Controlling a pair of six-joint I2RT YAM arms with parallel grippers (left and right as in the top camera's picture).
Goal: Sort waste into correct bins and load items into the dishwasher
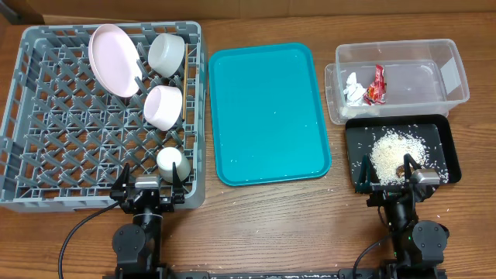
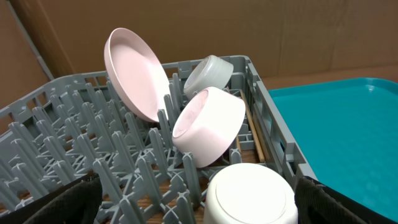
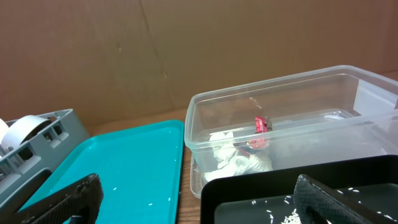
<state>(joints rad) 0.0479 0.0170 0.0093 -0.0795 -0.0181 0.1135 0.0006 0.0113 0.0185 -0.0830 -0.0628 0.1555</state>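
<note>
The grey dishwasher rack (image 1: 46, 116) holds a pinkish plate (image 1: 112, 58) on edge, a grey-green bowl (image 1: 166, 53), a pinkish bowl (image 1: 163, 106) and an upturned white cup (image 1: 171, 161). My left gripper (image 1: 151, 180) hangs open at the rack's near wall, with the cup (image 2: 249, 196) in front of its right finger. The clear bin (image 1: 434, 54) contains the red wrapper (image 1: 377, 84) and white napkin (image 1: 355, 89). White rice (image 1: 391, 155) lies heaped in the black tray (image 1: 442, 128). Open and holding nothing, my right gripper (image 1: 385, 172) sits over that tray's near edge.
A teal serving tray (image 1: 267, 112) lies between the rack and the bins, with a few rice grains on it. Some grains are scattered on the wooden table around the black tray. A brown cardboard wall stands behind everything.
</note>
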